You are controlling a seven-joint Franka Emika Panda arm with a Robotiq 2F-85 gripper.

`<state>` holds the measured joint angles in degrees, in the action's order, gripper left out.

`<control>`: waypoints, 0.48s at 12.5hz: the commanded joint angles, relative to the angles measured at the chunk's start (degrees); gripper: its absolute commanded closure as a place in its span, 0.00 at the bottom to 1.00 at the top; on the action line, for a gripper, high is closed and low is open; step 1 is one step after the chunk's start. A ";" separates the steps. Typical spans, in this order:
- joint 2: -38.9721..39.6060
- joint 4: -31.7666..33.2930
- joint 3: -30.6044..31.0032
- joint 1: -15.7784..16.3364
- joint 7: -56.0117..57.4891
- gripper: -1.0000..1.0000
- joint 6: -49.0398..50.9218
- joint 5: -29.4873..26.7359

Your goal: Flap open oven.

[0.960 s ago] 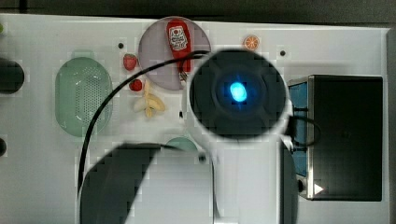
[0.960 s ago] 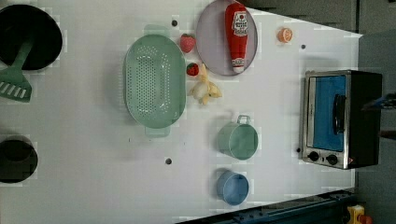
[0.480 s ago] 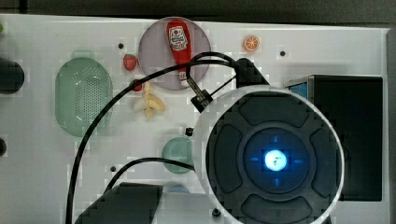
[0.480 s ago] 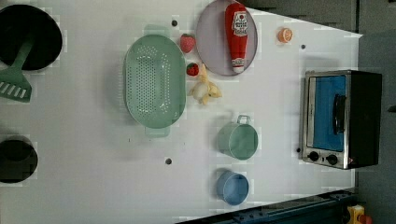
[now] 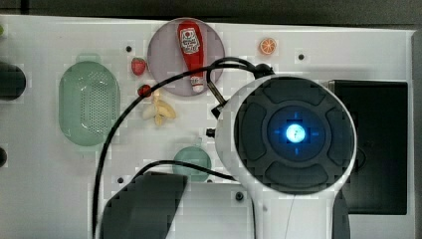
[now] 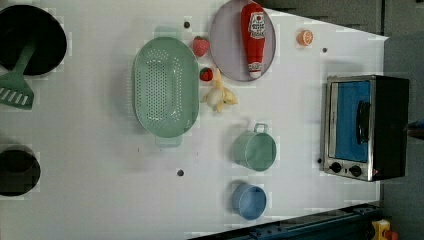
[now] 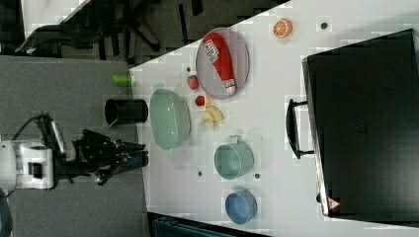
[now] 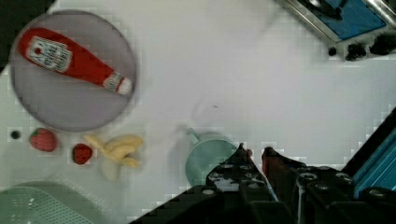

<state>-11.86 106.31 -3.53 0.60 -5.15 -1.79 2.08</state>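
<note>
The oven sits at the left view's right edge of the white tabletop, a black metal box with silver front frame, blue-tinted glass door, two knobs, and a dark bar handle running along the door's length; the door looks shut. In the wrist view the gripper hangs above the green cup, fingers nearly closed with a narrow gap, the oven well apart from them, across bare tabletop.
</note>
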 commanded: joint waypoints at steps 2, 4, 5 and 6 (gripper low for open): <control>-0.21 2.31 -2.77 -0.86 9.00 0.82 0.26 0.73; -0.19 3.99 -5.04 -1.59 20.53 0.82 -0.71 0.77; -0.19 4.94 -6.45 -2.04 26.53 0.82 -1.60 0.77; -0.18 5.95 -8.04 -2.44 32.53 0.82 -3.15 0.77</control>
<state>-11.37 110.17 -9.46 0.18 15.51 -3.84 2.81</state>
